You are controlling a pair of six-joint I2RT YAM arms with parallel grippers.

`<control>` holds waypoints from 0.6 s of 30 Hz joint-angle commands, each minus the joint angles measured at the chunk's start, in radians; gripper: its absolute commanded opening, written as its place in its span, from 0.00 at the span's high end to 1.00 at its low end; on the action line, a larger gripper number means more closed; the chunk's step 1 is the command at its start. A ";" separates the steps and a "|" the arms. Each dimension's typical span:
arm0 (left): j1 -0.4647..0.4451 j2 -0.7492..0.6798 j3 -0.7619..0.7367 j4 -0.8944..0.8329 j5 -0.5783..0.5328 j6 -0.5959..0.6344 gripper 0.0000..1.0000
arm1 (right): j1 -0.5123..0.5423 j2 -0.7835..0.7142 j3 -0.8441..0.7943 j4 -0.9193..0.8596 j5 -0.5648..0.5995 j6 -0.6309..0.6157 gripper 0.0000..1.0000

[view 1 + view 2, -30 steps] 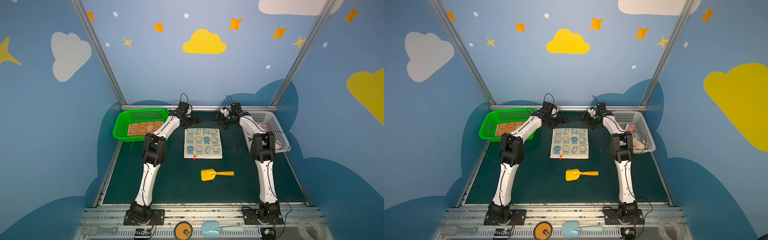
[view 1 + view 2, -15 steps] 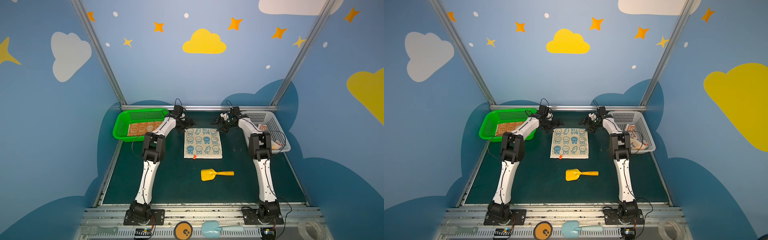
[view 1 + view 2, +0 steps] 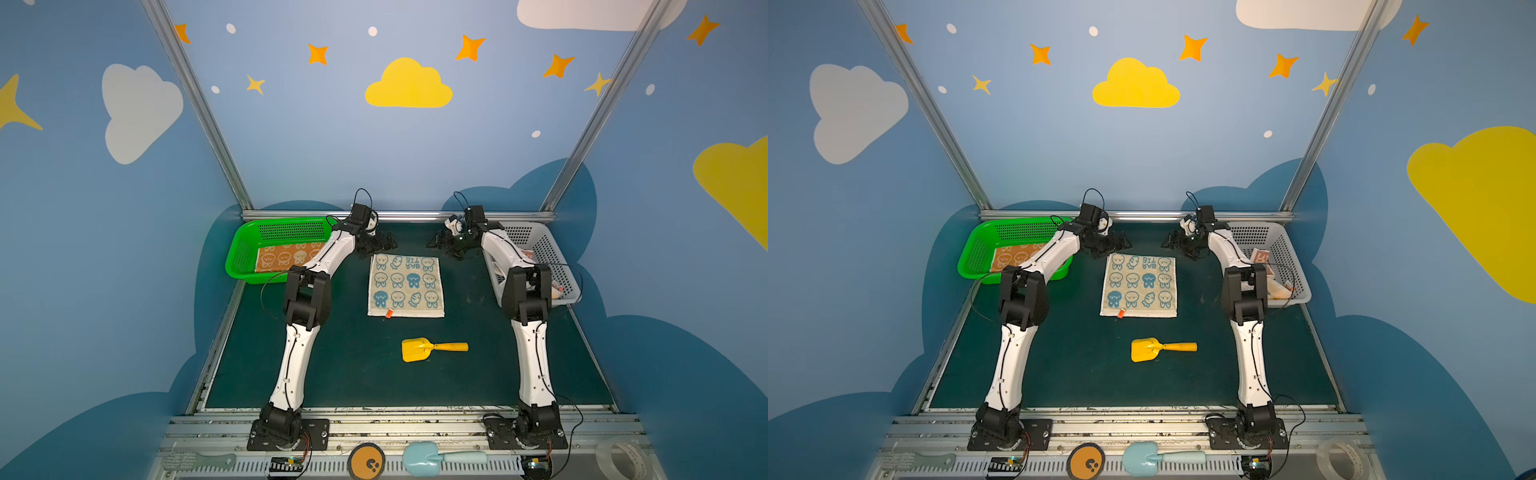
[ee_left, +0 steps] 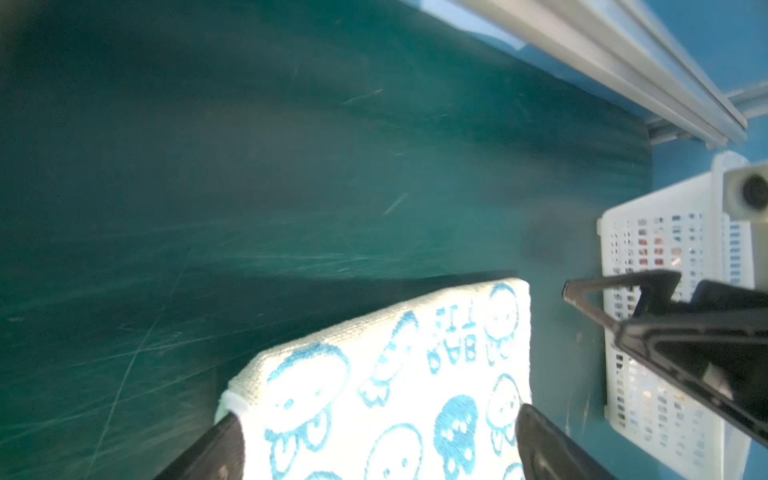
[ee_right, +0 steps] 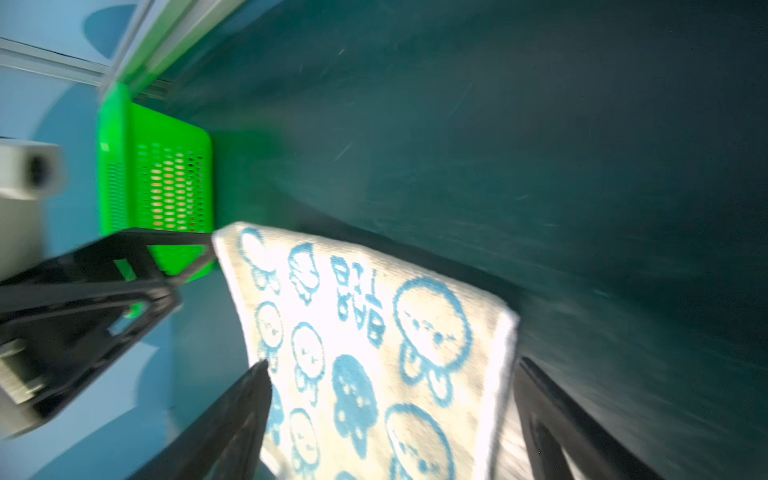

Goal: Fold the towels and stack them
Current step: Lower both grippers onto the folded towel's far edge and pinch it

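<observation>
Left pincer (image 3: 385, 242) and right pincer (image 3: 441, 243) both stand wide open and hold nothing. Each hangs low at a far corner of the blue-faced towel (image 3: 406, 285), with the fingers on either side of that corner in the wrist views. Whether they touch the cloth I cannot tell.

That towel lies spread flat in the middle of the table (image 3: 332, 365), not yet folded. The orange towel (image 3: 286, 257) lies in the green basket (image 3: 249, 232), and I cannot tell if it is folded. The lettered towel (image 3: 1261, 255) sits rumpled in the white basket (image 3: 1287, 249). I judge that at most one towel is done, two folds are left, and no stack is built.

The spread towel is close to square, so it has no real long axis. Its edges run with the table's edges, its lettering sits along the far edge, and its orange tag (image 3: 389, 313) is at the near edge.
</observation>
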 commanded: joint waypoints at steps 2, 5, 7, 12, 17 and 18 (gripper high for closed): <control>0.006 0.003 0.063 -0.122 -0.100 0.094 0.00 | 0.006 0.050 0.082 -0.131 0.153 -0.090 0.14; 0.004 0.014 0.069 -0.150 -0.134 0.110 0.01 | 0.009 0.086 0.107 -0.128 0.155 -0.109 0.20; 0.004 0.016 0.068 -0.154 -0.144 0.122 0.01 | 0.011 0.117 0.141 -0.137 0.152 -0.105 0.24; 0.004 0.020 0.072 -0.164 -0.161 0.141 0.01 | 0.032 0.179 0.204 -0.154 0.165 -0.093 0.35; 0.007 0.027 0.084 -0.177 -0.169 0.154 0.00 | 0.045 0.214 0.238 -0.162 0.163 -0.088 0.48; 0.006 0.031 0.090 -0.182 -0.170 0.157 0.01 | 0.048 0.219 0.242 -0.164 0.162 -0.087 0.52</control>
